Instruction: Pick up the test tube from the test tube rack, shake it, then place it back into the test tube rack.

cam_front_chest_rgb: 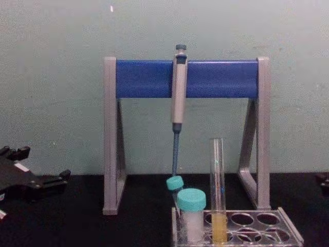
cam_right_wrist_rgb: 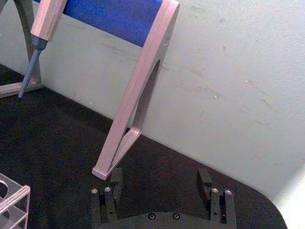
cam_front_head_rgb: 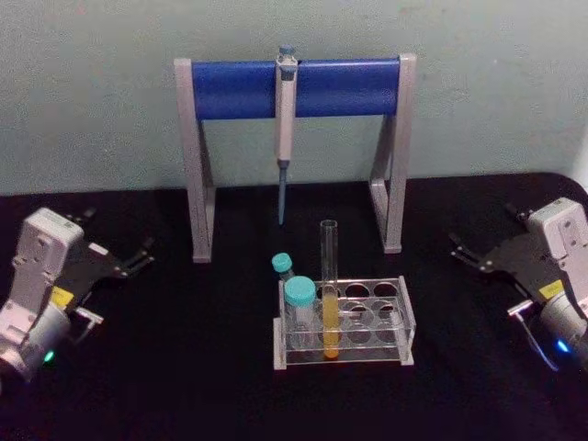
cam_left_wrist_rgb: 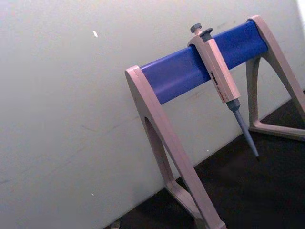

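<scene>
standing upright in a front-row hole of the test tube rack, the test tube holds yellow liquid in its lower part, its open mouth rising well above the rack's top plate. it sits just beside a teal-capped vial in the rack's front left corner hole, while a smaller teal-capped vial shows tilted at the rack's back left corner. neither pincer touches the tube. the left gripper rests low over the black table well to the left of the rack, its fingers spread apart and holding nothing. the right gripper rests well to the right of the rack, its fingers spread wide too, and the right wrist view shows bare tabletop between them. the rack and its tube lie between the two grippers, well apart from each. behind the rack stands a grey-and-blue pipette stand. a grey pipette hangs from its bar, tip pointing down behind the rack's left end. in the chest view the tube's rim shows higher than the pipette's tip.
</scene>
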Robot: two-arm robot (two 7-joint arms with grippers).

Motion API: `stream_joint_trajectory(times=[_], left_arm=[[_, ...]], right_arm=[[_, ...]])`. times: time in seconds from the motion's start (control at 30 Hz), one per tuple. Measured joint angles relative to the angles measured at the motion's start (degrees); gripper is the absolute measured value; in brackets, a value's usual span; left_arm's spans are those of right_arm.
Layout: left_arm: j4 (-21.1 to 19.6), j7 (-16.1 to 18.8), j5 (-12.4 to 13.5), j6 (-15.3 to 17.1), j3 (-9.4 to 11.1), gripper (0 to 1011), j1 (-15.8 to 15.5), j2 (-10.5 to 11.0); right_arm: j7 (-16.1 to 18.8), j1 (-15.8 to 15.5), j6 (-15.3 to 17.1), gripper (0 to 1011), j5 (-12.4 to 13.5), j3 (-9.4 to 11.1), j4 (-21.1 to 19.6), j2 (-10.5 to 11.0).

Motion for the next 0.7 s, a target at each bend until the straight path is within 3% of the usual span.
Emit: stream_joint_trajectory(times=[0.7], left_arm=[[0.0, 0.0, 0.0, 0.0, 0.0, 1001, 0.0, 0.0]], right_arm=[[0.0, 0.0, 0.0, 1000, 0.0, 0.0, 0.0, 0.0]])
